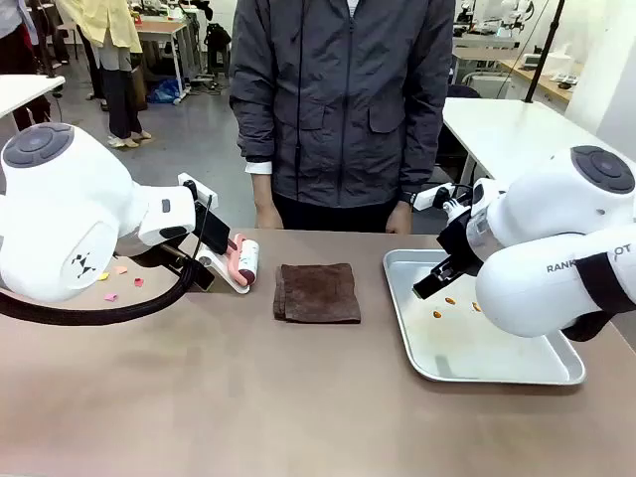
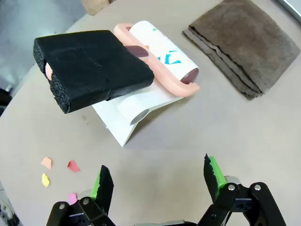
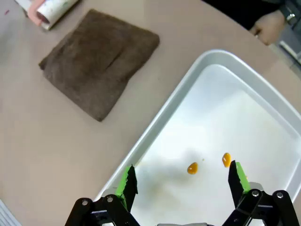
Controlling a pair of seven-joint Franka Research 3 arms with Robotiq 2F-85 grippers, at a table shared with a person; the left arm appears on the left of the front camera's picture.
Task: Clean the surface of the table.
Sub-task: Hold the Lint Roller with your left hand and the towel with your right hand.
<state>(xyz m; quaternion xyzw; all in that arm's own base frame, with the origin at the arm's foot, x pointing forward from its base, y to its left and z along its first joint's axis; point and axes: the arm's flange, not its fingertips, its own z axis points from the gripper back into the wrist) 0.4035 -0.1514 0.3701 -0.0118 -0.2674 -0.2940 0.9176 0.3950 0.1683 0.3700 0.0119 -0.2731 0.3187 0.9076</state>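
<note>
The brownish-taupe table (image 1: 248, 397) carries a few coloured paper scraps (image 2: 59, 169) near its left end. A lint roller (image 2: 160, 61) with a pink frame and a black foam grip (image 2: 94, 66) rests on a white stand beside them. My left gripper (image 2: 157, 181) is open with nothing in it, over bare table just short of that stand. A folded brown cloth (image 1: 316, 292) lies mid-table. My right gripper (image 3: 181, 181) is open over the near-left rim of the steel tray (image 3: 155, 127), close to two orange bits (image 3: 193, 168).
A person in a grey jacket (image 1: 343, 99) stands at the far edge, one hand (image 3: 270, 23) near the tray's far corner. The tray (image 1: 497, 368) takes up the table's right part. Bare tabletop stretches along the front.
</note>
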